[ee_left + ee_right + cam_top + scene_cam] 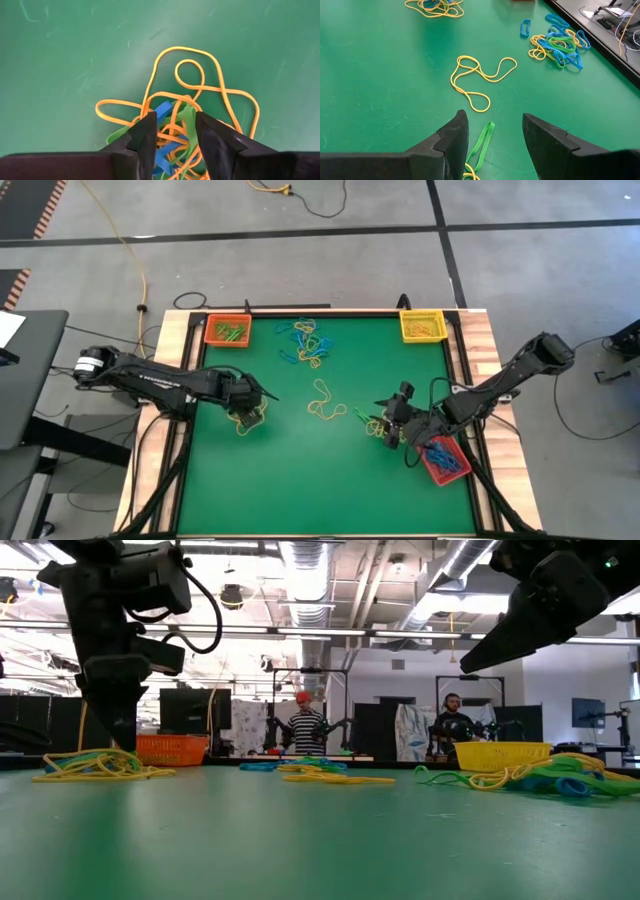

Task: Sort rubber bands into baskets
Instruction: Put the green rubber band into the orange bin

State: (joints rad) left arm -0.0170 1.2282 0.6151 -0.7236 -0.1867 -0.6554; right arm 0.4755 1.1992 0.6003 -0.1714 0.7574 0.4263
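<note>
Your left gripper [174, 131] sits low over a tangle [248, 418] of yellow, blue and green bands at the mat's 9 o'clock, fingers partly spread around the strands; whether they pinch any you cannot tell. Your right gripper [492, 131] hangs at 4 o'clock, fingers spread, a green band [483, 142] on the mat below them. Loose bands [308, 343] lie at 12 o'clock, a yellow one [324, 402] at centre. The orange basket [228, 331] sits at 10, the yellow [422, 326] at 2, the red [444, 461] at 4.
</note>
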